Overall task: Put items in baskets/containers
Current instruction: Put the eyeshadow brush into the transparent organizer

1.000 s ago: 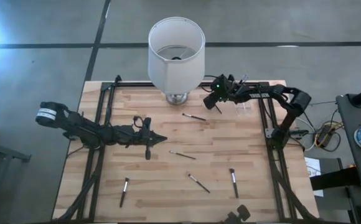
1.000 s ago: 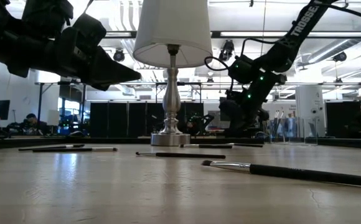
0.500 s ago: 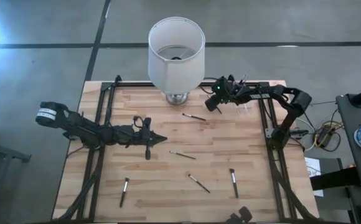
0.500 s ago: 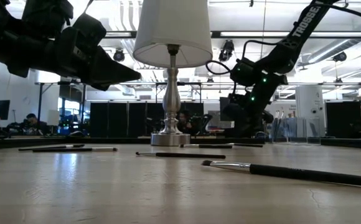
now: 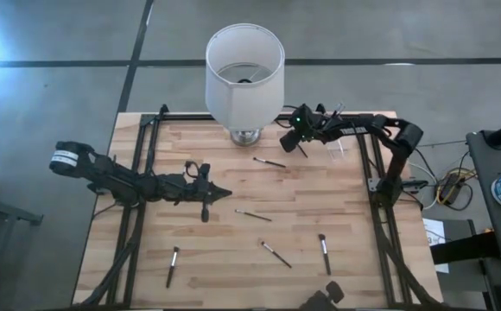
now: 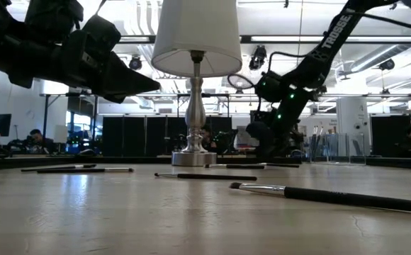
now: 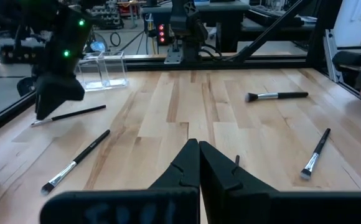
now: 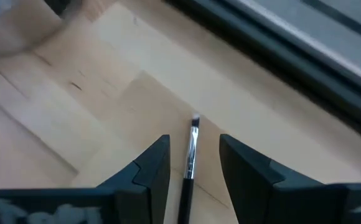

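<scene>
Several thin dark-handled brushes lie flat on the wooden table: one (image 5: 269, 162) in front of the lamp, others (image 5: 253, 215) (image 5: 275, 253) mid-table, and a thicker one (image 5: 324, 254) toward the near right. A small clear cup (image 7: 103, 68) stands at the far right (image 5: 337, 147). My right gripper (image 8: 194, 142) is open, tilted down over one brush (image 8: 190, 158), with a finger on each side of it and not touching it. That brush shows beside the gripper in the left wrist view (image 7: 68, 115). My left gripper (image 7: 199, 152) hovers shut over the table's left middle (image 5: 225, 192).
A big white lampshade (image 5: 244, 73) on a metal base (image 6: 193, 157) stands at the far edge, just left of my right gripper. Black frame rails (image 5: 374, 164) run along the table's sides. A brush (image 5: 172, 266) lies near the front left.
My right gripper has eased a little down and toward the table's left, closer over the brush by the lamp. My left arm and the brushes have kept still.
</scene>
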You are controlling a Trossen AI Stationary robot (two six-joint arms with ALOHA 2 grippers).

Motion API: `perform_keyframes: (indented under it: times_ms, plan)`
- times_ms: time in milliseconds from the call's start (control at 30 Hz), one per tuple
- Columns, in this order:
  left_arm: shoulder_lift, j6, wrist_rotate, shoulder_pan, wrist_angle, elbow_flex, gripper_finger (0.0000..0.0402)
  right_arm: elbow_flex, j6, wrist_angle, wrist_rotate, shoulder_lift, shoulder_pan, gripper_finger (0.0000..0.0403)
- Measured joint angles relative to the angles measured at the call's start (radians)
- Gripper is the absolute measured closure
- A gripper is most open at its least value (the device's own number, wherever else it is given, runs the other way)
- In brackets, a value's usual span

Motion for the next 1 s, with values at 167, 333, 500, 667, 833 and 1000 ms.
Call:
perform_keyframes:
  times_ms: [167,333,500,667,833,1000]
  plan:
    - [0.0,-0.002,0.002,0.0,0.0,0.0,0.0402,0.052,-0.016,-0.054,0.014,0.057,-0.006,0.0268]
    - [0.0,-0.003,0.007,0.0,-0.001,0.0,0.0402,0.061,-0.018,-0.061,0.007,0.064,-0.007,0.0276]
    - [0.0,-0.005,0.008,0.0,-0.001,0.0,0.0402,0.063,-0.022,-0.075,0.001,0.064,-0.006,0.0329]
    - [0.0,-0.005,0.008,0.0,-0.001,0.0,0.0402,0.063,-0.041,-0.085,-0.004,0.059,-0.007,0.0386]
    - [0.0,-0.005,0.008,0.0,-0.001,0.0,0.0402,0.056,-0.05,-0.105,-0.019,0.036,-0.006,0.0392]
    - [0.0,-0.007,0.008,0.0,-0.002,0.0,0.0402,0.012,-0.05,-0.081,-0.018,-0.041,0.005,0.0395]
